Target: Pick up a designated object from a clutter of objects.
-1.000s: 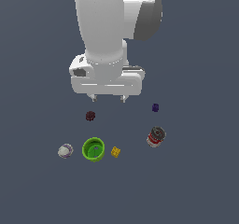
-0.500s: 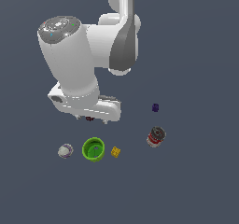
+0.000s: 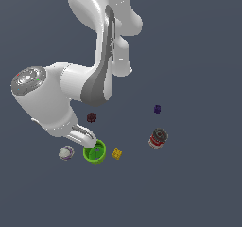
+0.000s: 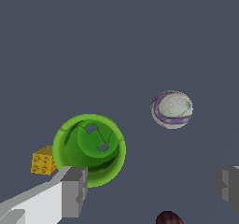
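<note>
Jaws of the white two-fingered gripper (image 4: 151, 190) stand spread wide apart in the wrist view, holding nothing. Between the lines of the two grey fingertips (image 4: 74, 191), but ahead of them and clear of both, lies the small rounded whitish-grey lump with purple bands (image 4: 172, 109). It rests on the dark grey floor (image 4: 116, 41), untouched. Near one fingertip sits the bright green round cup (image 4: 88, 148), with the small yellow cube (image 4: 44, 161) just beside its far side. In the exterior view the lump (image 3: 66, 152) lies towards the exterior view's left of the cup (image 3: 95, 152); the dark red cube (image 3: 91, 117), the purple cube (image 3: 157, 109) and the red-and-white can (image 3: 158, 138) are scattered well apart.
</note>
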Action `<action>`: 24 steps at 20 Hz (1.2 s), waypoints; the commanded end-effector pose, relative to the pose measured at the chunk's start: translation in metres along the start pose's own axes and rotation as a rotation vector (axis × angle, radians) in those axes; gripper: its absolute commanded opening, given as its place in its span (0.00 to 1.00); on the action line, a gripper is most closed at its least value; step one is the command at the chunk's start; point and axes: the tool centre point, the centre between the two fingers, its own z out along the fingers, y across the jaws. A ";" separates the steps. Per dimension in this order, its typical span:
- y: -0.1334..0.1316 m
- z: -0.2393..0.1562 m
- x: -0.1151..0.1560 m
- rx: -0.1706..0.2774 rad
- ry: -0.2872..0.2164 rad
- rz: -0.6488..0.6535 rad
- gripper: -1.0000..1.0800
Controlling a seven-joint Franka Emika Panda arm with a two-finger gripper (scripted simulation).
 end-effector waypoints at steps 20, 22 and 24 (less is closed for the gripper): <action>0.064 0.078 0.037 -0.014 0.003 0.163 0.96; 0.064 0.083 0.037 -0.014 0.003 0.163 0.96; 0.064 0.091 0.037 -0.014 0.004 0.164 0.96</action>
